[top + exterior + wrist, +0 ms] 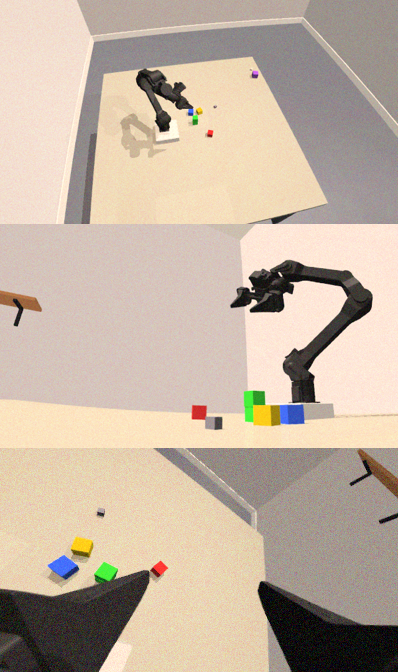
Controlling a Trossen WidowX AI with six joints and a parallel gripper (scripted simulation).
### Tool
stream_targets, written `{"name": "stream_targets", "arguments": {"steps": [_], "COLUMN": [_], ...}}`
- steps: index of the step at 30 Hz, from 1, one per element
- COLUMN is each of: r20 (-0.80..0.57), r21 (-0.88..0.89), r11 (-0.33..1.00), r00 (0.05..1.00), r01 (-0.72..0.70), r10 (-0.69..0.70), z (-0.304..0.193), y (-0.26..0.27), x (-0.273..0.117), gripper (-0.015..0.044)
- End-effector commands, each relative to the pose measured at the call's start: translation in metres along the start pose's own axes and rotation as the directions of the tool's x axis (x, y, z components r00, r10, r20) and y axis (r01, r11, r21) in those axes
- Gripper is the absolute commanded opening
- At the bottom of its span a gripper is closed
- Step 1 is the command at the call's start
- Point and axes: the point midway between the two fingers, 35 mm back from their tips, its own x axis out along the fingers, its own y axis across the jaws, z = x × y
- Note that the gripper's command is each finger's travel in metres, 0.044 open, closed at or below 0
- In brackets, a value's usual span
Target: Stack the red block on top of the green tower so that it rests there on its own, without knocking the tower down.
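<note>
With the gripper (245, 303) spread wide, empty and high above the surface (217, 174), it should descend squarely over the red block (210, 133), lying apart from the green tower (194, 119).

Red block (210, 133) lies flat on the table (alone); green tower (194, 119) stands upright nearby.

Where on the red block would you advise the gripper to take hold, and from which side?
Probably from above, closing on two opposite vertical faces of the red block. It sits flat and alone on the table, well apart from the green tower, and the open gripper already hangs high.
</note>
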Motion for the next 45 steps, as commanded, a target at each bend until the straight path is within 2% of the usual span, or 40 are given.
{"name": "stream_targets", "arguments": {"steps": [1,11,19,32,39,45], "r20": [-0.035,-0.15,-0.263,-0.476,-0.601,-0.63], "r21": [0.104,0.349,0.511,0.654,0.674,0.672], "r11": [0.993,0.917,0.834,0.75,0.737,0.734], "r00": [0.997,0.955,0.885,0.718,0.62,0.598], "r01": [-0.065,-0.192,-0.211,-0.098,0.053,0.098], "r10": [0.069,0.257,0.384,0.508,0.505,0.496], "z": [-0.006,-0.02,-0.028,-0.04,-0.051,-0.053], "y": [-0.008,-0.019,-0.012,0.028,0.056,0.063], "x": [0.016,0.07,0.12,0.202,0.238,0.245], "gripper": [0.044,0.044,0.044,0.044,0.044,0.044]}}
